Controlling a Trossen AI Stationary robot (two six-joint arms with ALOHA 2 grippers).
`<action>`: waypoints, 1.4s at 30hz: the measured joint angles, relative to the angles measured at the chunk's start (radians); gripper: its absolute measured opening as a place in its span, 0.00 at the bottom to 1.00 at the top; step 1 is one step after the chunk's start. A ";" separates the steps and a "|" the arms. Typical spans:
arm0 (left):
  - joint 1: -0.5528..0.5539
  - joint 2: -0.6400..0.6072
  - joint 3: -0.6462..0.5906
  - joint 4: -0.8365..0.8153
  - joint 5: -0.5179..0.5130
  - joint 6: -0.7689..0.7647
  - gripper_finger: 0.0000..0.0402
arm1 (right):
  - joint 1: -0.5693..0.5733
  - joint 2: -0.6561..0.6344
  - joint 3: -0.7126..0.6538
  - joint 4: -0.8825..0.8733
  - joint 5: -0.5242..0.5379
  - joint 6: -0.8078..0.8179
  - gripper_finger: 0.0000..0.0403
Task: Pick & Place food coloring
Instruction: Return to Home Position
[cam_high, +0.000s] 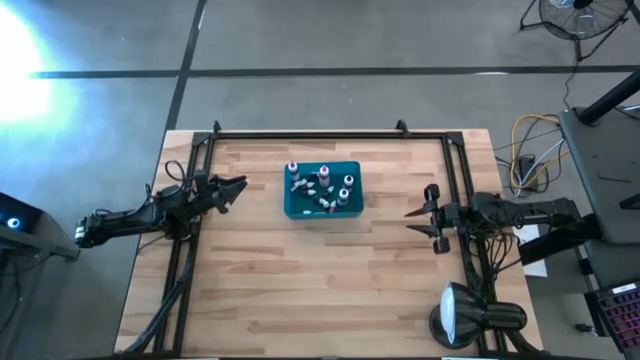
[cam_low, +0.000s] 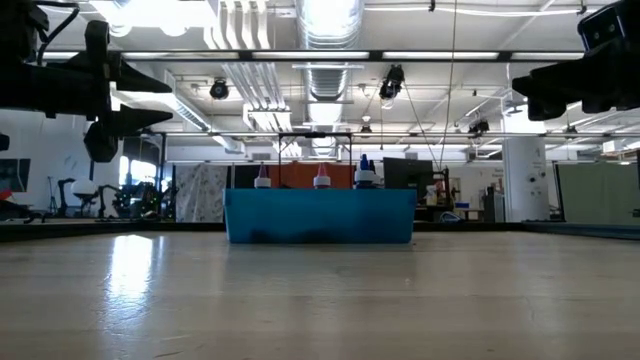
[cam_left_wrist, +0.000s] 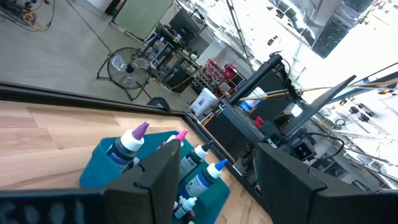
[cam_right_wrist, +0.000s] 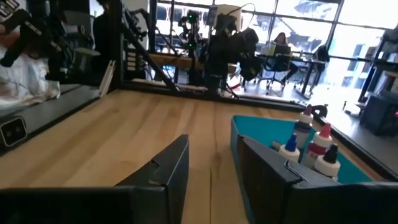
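The left claw (cam_high: 236, 186) is being held above the left side of the worktop (cam_high: 300, 285), its tips pointing at the bin. Its two dark, flat, angular fingers (cam_left_wrist: 155, 180) are being held apart, with nothing gripped between them and nothing touched. The right claw (cam_high: 428, 216) is being held over the right side of the worktop, well apart from the bin. Its blocky dark fingers (cam_right_wrist: 165, 171) are only partly open, and they too are holding and touching nothing.

Between the two claws, a teal rectangular bin (cam_high: 292, 211) with smooth, plastic-looking walls is resting on the worktop towards its far edge. The food coloring (cam_high: 323, 173) is being kept inside this bin: small dropper bottles with pale rounded bodies and tapered nozzle caps in pink, purple, blue and dark shades. Some are standing upright, their caps showing above the rim in the low view, and others are lying on the floor of the bin.

The worktop is made of pale wooden planks with a visible grain, and it is bordered by a black metal frame (cam_high: 330, 133).
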 joint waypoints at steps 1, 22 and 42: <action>0.000 0.000 0.000 0.000 0.000 0.000 0.44 | 0.000 0.000 0.000 -0.004 0.000 0.009 0.32; 0.002 0.008 0.002 0.000 -0.114 0.108 0.44 | 0.000 0.000 0.000 -0.004 0.005 0.001 0.33; -0.002 0.052 0.000 -0.062 0.338 0.636 0.44 | 0.000 0.000 0.000 -0.004 0.005 0.004 0.31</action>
